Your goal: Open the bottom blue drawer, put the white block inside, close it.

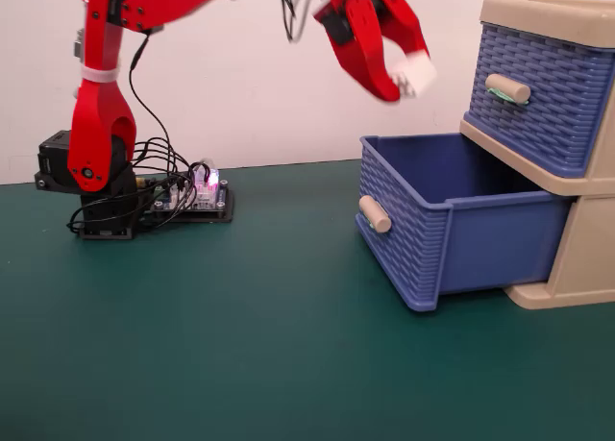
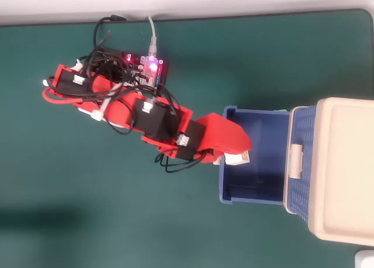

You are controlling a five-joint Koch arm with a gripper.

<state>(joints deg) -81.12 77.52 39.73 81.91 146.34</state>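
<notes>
Red plastic hand (image 1: pixel 408 84) pinching small white studded block (image 1: pixel 415 74) at upper centre, above pulled-out blue woven plastic bottom drawer (image 1: pixel 452 220), visibly empty inside (image 2: pixel 257 163).

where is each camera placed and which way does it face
Fixed view: stands raised at the table's front, looking slantwise down across the table; shows the red arm, cut off by the top edge between base and claw, which holds the white block above the open bottom blue drawer.
Overhead view: hangs above, looking straight down; shows the arm's top, with the claw over the drawer's near end.
Both share arm, block, drawer, beige cabinet and the lit circuit board.
</notes>
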